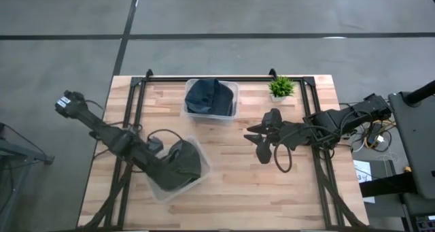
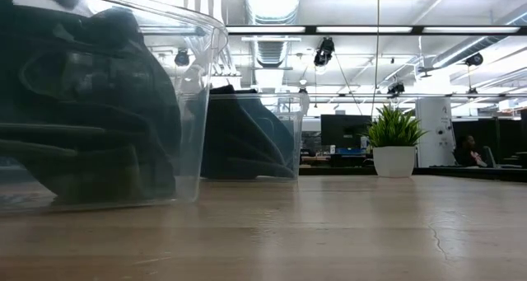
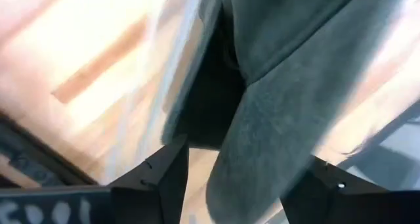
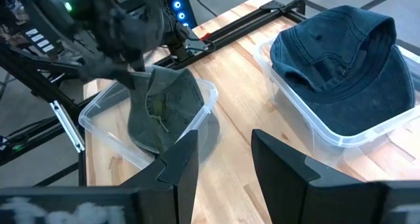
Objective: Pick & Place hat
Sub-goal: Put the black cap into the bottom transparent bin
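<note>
Lower left of the high view: my left gripper (image 1: 157,167) is down in the near bin (image 1: 155,188), jaws opening to release the grey hat (image 4: 164,109). Letting go and backing away remain, I judge. Right gripper (image 1: 262,142) waits centre-right, jaws apart, empty.

— What's my overhead feed giving you around the table?

— A grey concrete floor (image 1: 61,14) crossed by dark seams, and a pale wooden tabletop (image 1: 231,171) edged by a black frame (image 1: 204,77). A small potted plant (image 1: 281,88) sits near the far edge.

— On my level camera I look across the wood into a big open hall.

— Same here: long strip lights (image 2: 354,29) run along an open ceiling, with a wide duct (image 2: 272,1) overhead. A white column (image 2: 434,120) stands far off, a dark monitor (image 2: 342,130) sits behind the plant, and a person (image 2: 469,152) is seated at the far right.
</note>
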